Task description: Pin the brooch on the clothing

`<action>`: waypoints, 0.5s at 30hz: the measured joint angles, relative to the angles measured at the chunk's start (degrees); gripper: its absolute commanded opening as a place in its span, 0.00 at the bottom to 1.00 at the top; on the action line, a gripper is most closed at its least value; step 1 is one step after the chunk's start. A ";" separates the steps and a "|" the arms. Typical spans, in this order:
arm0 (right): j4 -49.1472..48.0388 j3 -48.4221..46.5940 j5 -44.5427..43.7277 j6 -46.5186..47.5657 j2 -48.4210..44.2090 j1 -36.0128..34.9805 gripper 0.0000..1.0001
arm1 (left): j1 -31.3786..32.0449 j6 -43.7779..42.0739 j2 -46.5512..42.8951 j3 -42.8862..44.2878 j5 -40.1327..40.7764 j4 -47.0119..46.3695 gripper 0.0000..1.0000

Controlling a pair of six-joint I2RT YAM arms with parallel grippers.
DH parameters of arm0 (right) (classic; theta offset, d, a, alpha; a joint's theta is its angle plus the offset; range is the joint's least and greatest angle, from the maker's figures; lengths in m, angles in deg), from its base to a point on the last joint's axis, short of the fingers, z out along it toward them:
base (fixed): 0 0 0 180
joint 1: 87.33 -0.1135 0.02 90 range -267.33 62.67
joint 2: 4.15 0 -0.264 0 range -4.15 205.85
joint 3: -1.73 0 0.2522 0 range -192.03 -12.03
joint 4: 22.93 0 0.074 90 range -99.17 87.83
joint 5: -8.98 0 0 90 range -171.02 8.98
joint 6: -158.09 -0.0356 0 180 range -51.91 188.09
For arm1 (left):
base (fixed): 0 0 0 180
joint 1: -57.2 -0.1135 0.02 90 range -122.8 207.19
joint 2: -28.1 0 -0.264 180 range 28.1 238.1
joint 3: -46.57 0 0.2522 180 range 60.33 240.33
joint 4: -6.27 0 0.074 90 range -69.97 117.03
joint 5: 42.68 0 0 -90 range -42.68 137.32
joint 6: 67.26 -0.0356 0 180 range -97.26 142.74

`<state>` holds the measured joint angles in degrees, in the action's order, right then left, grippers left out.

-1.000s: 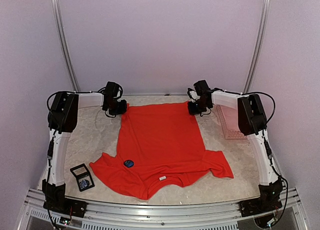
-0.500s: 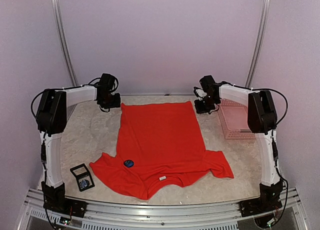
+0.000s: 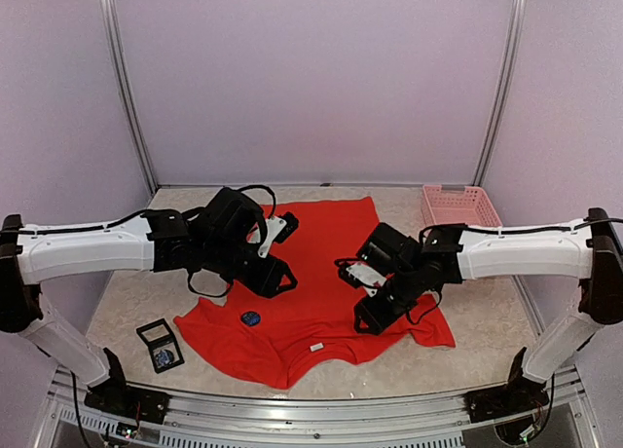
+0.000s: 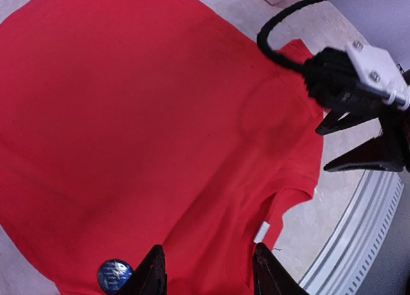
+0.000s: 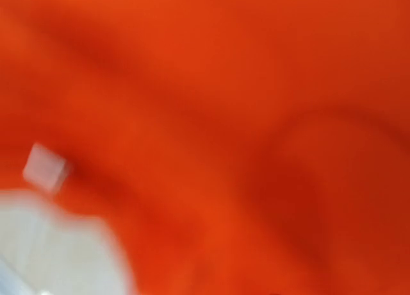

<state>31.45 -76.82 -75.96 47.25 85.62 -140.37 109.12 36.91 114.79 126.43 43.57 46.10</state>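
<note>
Brooch [image 4: 115, 274] first: your left gripper [image 4: 208, 279] hovers over the shirt [image 4: 128, 115] with its jaws spread and empty. The blue disc lies on the red cloth just outside one finger [image 4: 152, 272], near the sleeve on your left side. Slide sideways until the disc sits between the fingers before you descend. Close on its rim only, so you don't pinch cloth with it.

Your right gripper [image 3: 375, 314] hangs over the chest toward the other sleeve. Its jaws look parted and hold nothing, going by the left wrist view. Its own camera gives only blurred red and the white label [image 5: 45, 167]. Use it to press the fabric flat beside the brooch.

You cannot tell whether the pin is through the cloth yet. The brooch is round and seems to lie flat, so no long axis or pin direction reads. The shirt's long axis runs near to far, with the collar toward the bases and the hem toward the back wall.
</note>
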 measured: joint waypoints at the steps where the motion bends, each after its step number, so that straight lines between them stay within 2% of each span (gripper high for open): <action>1: -0.46 1.88 -0.09 -1.68 -0.26 -3.41 0.43 | 1.73 0.94 -1.64 -1.86 -0.63 0.11 0.47; 4: -3.04 6.47 -0.42 -6.38 0.50 -11.23 0.43 | 8.13 4.31 -5.92 -8.68 -1.44 0.57 0.56; 6: -4.90 7.91 -1.46 -8.98 1.81 -13.05 0.44 | 13.77 6.23 -6.93 -12.31 -1.40 1.11 0.64; 9: -7.78 9.77 -3.26 -12.02 3.50 -14.08 0.41 | 21.00 7.54 -7.04 -15.82 -1.09 1.42 0.68; 11: -9.73 12.22 -4.48 -13.75 3.78 -14.36 0.31 | 24.52 7.52 -6.86 -17.97 0.17 1.42 0.68; 15: -13.88 15.08 -7.10 -16.24 3.69 -15.10 0.08 | 26.43 6.40 -3.30 -20.04 4.15 1.01 0.66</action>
<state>17.57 -61.74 -83.07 31.01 89.32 -155.47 135.54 43.31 111.49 106.39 47.72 47.10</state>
